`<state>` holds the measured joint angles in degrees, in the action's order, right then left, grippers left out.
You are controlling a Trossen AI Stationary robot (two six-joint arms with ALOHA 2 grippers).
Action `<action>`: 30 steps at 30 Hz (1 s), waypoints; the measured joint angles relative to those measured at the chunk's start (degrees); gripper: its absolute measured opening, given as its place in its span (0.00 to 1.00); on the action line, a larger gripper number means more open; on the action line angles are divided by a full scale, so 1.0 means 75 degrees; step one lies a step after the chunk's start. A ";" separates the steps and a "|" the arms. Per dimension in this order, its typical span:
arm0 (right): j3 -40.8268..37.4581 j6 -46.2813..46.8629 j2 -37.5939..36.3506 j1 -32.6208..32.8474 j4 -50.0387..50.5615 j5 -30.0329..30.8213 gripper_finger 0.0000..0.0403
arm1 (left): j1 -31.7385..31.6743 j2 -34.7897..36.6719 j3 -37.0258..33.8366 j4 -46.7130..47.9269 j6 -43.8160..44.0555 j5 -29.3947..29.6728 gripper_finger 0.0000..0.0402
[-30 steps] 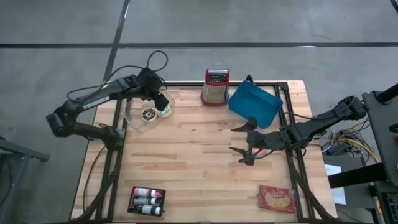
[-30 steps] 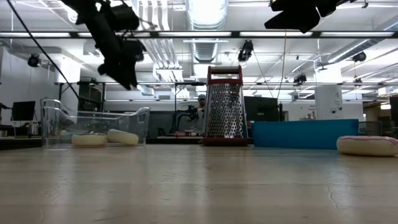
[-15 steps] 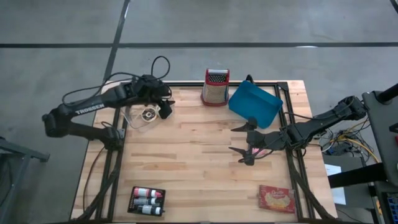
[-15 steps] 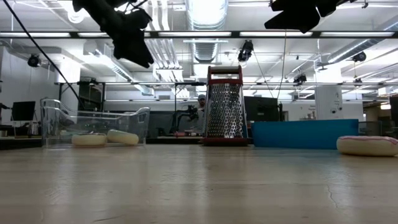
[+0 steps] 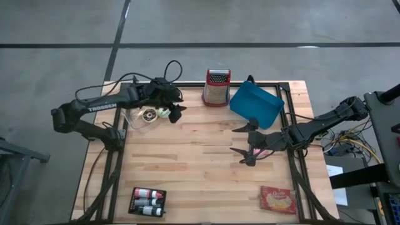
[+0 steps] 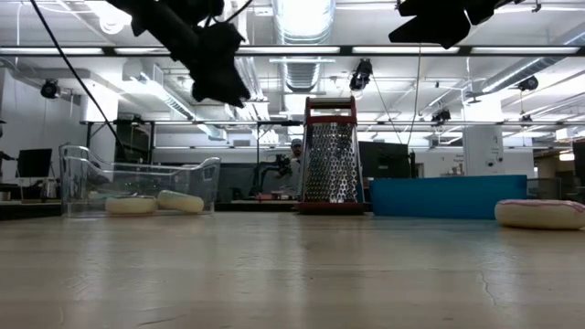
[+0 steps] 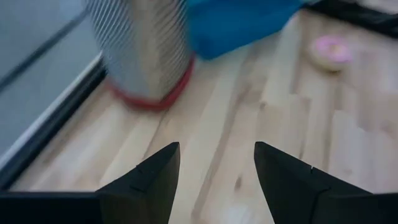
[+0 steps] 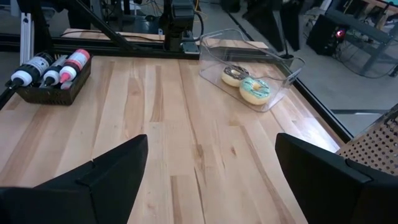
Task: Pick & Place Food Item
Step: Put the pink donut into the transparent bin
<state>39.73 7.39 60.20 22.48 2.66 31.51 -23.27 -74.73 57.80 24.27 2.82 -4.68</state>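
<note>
A clear plastic container point(image 5: 139, 117) at the table's far left holds a chocolate donut point(image 5: 149, 114) and a green-iced donut point(image 5: 164, 112); both rest on its floor in the low view point(image 6: 131, 205). My left gripper point(image 5: 178, 114) is open and empty, in the air just right of the container; in its wrist view point(image 7: 216, 149) it faces the grater and blue tray. A pink donut point(image 5: 259, 152) lies on the table at the right, also seen in the low view point(image 6: 539, 213). My right gripper point(image 5: 236, 140) hovers wide open and empty over that area, pointing toward the table's left.
A red-rimmed metal grater point(image 5: 216, 87) stands at the far edge. A blue tray point(image 5: 256, 105) lies right of it. A rack of sauce bottles point(image 5: 147, 201) is at the near left, a red snack packet point(image 5: 278, 199) at the near right. Bare wood lies between them.
My left gripper has risen from over the clear container and swung toward the table's right, ending beyond the container's right wall and turned toward the grater. The two donuts stay in the container. My right arm has kept still.
</note>
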 joint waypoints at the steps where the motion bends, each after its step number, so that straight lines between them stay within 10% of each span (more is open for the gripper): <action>1: 0.0002 -0.0007 -0.0002 0.0000 0.0000 0.0000 0.86 | 0.0000 0.0000 0.0001 -0.0219 -0.0229 -0.0172 0.53; 11: 0.0000 -0.0007 0.0000 0.0000 0.0003 0.0000 0.85 | 0.0026 0.0238 0.0006 -0.0928 -0.1284 -0.3629 0.52; 30: 0.0002 -0.0479 -0.0001 -0.0006 -0.0009 0.0000 0.85 | 0.0023 0.0372 0.0006 -0.1064 -0.1381 -0.3696 0.52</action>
<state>39.75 3.80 60.20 22.44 2.59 31.51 -23.09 -71.94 57.84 16.29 -7.54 -32.40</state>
